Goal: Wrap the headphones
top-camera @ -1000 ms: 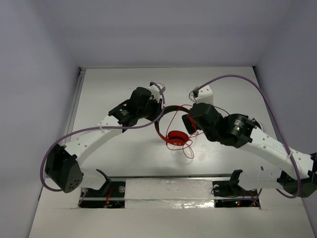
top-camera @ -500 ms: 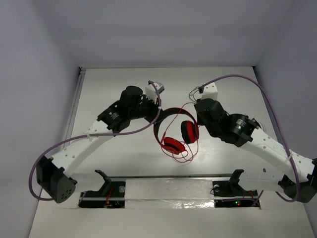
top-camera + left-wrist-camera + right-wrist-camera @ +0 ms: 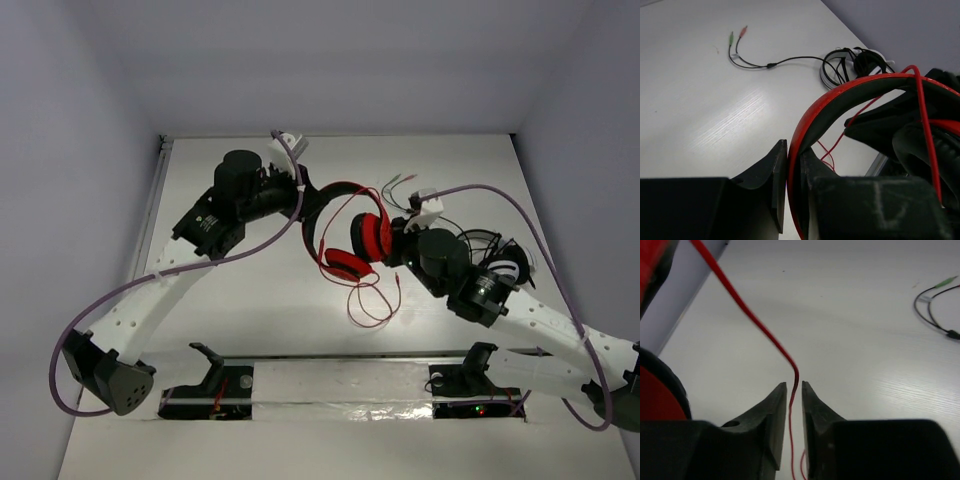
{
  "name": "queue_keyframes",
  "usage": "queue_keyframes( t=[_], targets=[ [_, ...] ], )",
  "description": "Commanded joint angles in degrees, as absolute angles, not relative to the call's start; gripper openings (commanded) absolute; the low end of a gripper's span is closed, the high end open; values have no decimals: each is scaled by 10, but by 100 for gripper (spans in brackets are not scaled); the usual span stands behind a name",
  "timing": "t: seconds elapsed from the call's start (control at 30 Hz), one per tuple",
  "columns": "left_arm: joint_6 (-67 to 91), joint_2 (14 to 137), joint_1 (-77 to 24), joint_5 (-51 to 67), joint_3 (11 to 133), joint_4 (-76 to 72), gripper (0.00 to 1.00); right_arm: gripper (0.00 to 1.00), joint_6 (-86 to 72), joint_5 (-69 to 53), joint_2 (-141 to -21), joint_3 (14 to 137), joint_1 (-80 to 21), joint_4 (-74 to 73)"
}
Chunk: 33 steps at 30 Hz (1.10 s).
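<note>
The red headphones (image 3: 350, 235) hang above the table centre, cups (image 3: 372, 236) folded close together. My left gripper (image 3: 303, 203) is shut on the red headband (image 3: 840, 100); in the left wrist view its jaws (image 3: 793, 165) pinch the band edge-on. My right gripper (image 3: 398, 243) is just right of the cups. In the right wrist view its jaws (image 3: 794, 387) are almost together with the thin red cable (image 3: 750, 310) running between them. The rest of the cable (image 3: 370, 300) lies in loose loops on the table. A red cup (image 3: 660, 400) shows at that view's left edge.
A thin dark cable with green and red plugs (image 3: 400, 185) lies at the back right, also in the left wrist view (image 3: 735, 37). A black-and-white headset (image 3: 500, 262) lies right of it, partly behind my right arm. A rail (image 3: 340, 355) runs along the near table edge.
My left gripper has carried the headphones back and up, turning them. My right gripper has shifted slightly left, still just right of the cups, and the cable loops trail lower on the table.
</note>
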<state>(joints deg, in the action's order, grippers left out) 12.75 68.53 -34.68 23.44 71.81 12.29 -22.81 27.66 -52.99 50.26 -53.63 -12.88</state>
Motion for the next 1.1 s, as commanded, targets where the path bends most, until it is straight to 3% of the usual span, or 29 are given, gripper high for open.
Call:
queue_keyframes(
  t=[0.0,0.13,0.27,0.53,1.07],
  targets=[
    [163,679,-342,212,788,107,0,25,-247,214,-526,456,-536,57],
    [165,683,-342,203,841,139,0,51,-250,213,-538,403,-522,185],
    [163,690,-342,189,888,164,0,60,-251,165,-565,359,-514,285],
    [164,713,-342,157,982,213,0,59,-283,127,-627,289,-514,406],
    [169,752,-342,151,1132,264,0,61,-286,102,-760,286,-514,468]
  ],
)
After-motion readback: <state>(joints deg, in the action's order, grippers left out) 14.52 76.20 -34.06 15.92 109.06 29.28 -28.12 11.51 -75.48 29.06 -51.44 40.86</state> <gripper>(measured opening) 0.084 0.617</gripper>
